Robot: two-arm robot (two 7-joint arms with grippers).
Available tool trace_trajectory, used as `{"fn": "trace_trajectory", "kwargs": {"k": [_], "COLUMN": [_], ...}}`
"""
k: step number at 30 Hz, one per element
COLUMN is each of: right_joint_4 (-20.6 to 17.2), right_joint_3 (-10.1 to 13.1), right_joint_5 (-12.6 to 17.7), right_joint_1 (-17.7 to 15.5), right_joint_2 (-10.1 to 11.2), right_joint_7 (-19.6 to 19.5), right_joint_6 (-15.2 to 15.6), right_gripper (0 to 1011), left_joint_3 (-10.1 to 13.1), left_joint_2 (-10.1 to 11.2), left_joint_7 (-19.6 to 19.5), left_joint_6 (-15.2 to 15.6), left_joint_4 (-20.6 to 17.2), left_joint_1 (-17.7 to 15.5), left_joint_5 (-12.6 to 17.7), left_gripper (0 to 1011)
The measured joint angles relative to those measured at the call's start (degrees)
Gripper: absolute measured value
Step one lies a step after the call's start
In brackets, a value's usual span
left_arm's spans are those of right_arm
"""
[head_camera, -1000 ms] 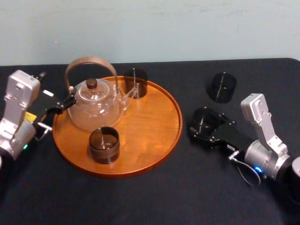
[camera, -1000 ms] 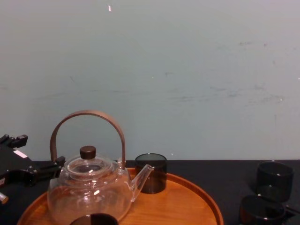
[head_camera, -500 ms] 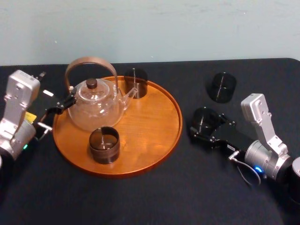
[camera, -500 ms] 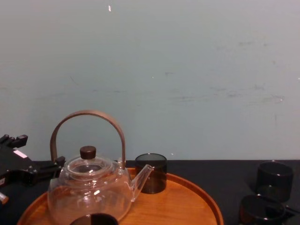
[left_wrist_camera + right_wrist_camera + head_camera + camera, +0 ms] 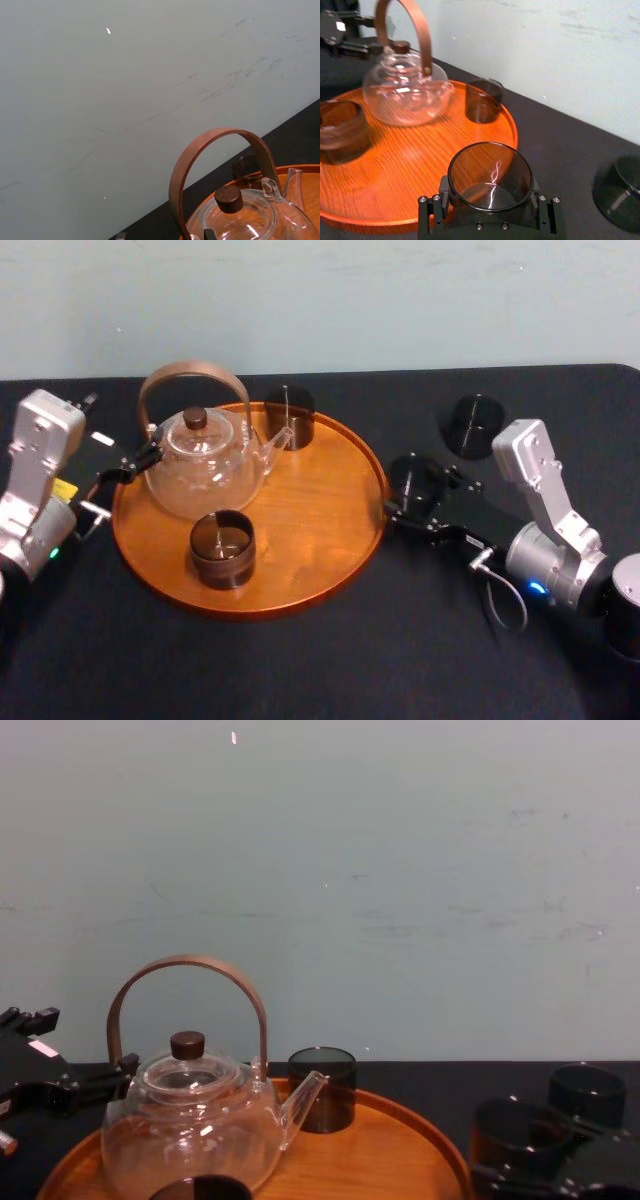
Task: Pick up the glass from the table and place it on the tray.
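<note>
— Black cloth covers the table (image 5: 300,670). Where's the glass (image 5: 490,167)?
— Clamped between the right gripper's (image 5: 490,202) jaws, just beside the tray's (image 5: 335,490) right rim. The left gripper (image 5: 125,470) idles by the teapot (image 5: 200,465).
— So this is the carry?
— I'd judge so. The glass seems lifted, though its clearance over the rim is hard to read. The next move calls for crossing to bare wood, then lowering and releasing.

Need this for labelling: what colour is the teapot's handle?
Reddish brown; the handle shows best in the left wrist view.
</note>
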Motion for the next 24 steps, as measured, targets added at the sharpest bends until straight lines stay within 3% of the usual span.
{"fn": "trace_trajectory", "kwargs": {"k": [14,24], "right_joint_4": [-2.2,0.2], "right_joint_3": [-4.6,-7.3], "right_joint_5": [-2.2,-2.8], "right_joint_1": [3.2,5.1], "right_joint_2": [-2.1,-4.5], "right_joint_7": [1.1,2.0], "right_joint_6": [2.0,1.2], "right_gripper": [905,905], "left_joint_3": [0.0,0.0], "left_joint_2": [0.0,0.0], "left_joint_7": [0.0,0.0], "left_joint_6": [0.0,0.0], "left_joint_4": [0.0,0.0], "left_joint_1": [0.0,0.0], "left_joint_5": [0.0,0.0], "left_gripper": [1009,1010]}}
